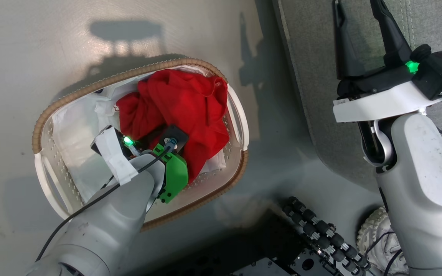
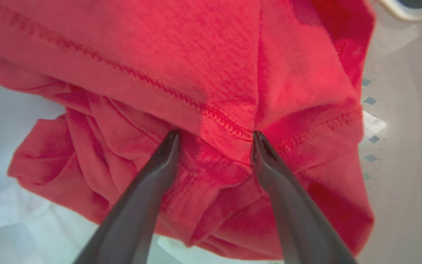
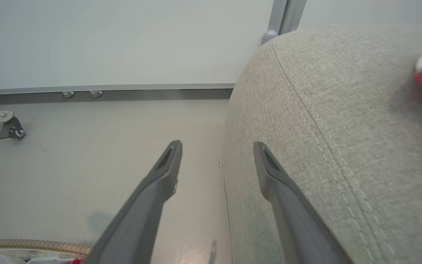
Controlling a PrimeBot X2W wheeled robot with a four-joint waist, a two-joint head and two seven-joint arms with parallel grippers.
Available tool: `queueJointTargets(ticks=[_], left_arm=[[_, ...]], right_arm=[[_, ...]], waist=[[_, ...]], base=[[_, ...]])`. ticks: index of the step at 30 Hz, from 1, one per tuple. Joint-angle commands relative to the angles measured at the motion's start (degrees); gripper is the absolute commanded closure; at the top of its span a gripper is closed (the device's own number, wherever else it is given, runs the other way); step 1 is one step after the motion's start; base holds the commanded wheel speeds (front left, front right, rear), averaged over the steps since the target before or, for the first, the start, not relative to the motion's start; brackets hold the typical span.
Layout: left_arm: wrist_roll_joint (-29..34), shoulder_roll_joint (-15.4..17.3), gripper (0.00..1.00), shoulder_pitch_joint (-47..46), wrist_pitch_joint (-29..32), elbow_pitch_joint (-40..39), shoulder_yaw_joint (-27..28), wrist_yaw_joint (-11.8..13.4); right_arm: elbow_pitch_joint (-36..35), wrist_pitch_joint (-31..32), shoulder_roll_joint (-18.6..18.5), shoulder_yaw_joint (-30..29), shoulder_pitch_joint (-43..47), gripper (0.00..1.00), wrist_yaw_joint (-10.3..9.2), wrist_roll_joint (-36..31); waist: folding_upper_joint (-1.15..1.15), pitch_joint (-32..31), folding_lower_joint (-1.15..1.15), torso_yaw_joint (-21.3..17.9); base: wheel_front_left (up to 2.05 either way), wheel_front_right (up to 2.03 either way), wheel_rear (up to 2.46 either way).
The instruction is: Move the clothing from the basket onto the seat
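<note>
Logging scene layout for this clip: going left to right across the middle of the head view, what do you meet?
Thin glossy white liner sheet → crumpled bright red clothing → white plastic basket handle → large grey woven-fabric seat.

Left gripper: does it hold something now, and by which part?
Nothing is held yet. The left gripper has its jaws open, tips against a stitched hem fold of the red garment.

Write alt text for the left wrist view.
The left gripper, jaws open, points its two dark fingers at a crumpled red garment with a stitched hem. The garment lies on a white liner inside the basket, whose perforated wall shows at right.
</note>
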Motion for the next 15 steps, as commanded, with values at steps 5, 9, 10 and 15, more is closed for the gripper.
queueJointTargets(ticks=[5, 9, 10, 15], left_arm=[[-3.0, 0.4, 1.0, 0.1, 0.3, -1.1, -1.0, -1.0], [-5.1, 0.4, 1.0, 1.7, -1.1, -2.1, -1.4, -1.4], [-5.6, 0.4, 1.0, 2.0, -1.6, -2.5, -1.5, -1.3], [-8.4, 0.4, 1.0, 3.9, -4.3, -4.7, -2.6, -1.5]], right_arm=[[0.5, -0.3, -0.8, -0.3, -1.1, 0.0, -0.08, -0.3], [0.9, -0.3, -0.9, -0.2, -0.8, 0.0, -0.08, -0.3], [1.0, -0.3, -1.0, -0.2, -0.7, 0.0, -0.08, -0.3], [2.0, -0.3, -1.6, -0.4, 0.6, 0.0, -0.08, -0.1]], waist=[[0.46, -1.2, -0.01, 0.9], [0.46, -3.2, -0.01, 1.7], [0.46, -3.9, -0.01, 2.0], [0.46, -8.6, -0.01, 3.7]], base=[[0.0, 0.0, 0.0], [0.0, 0.0, 0.0], [0.0, 0.0, 0.0], [0.0, 0.0, 0.0]])
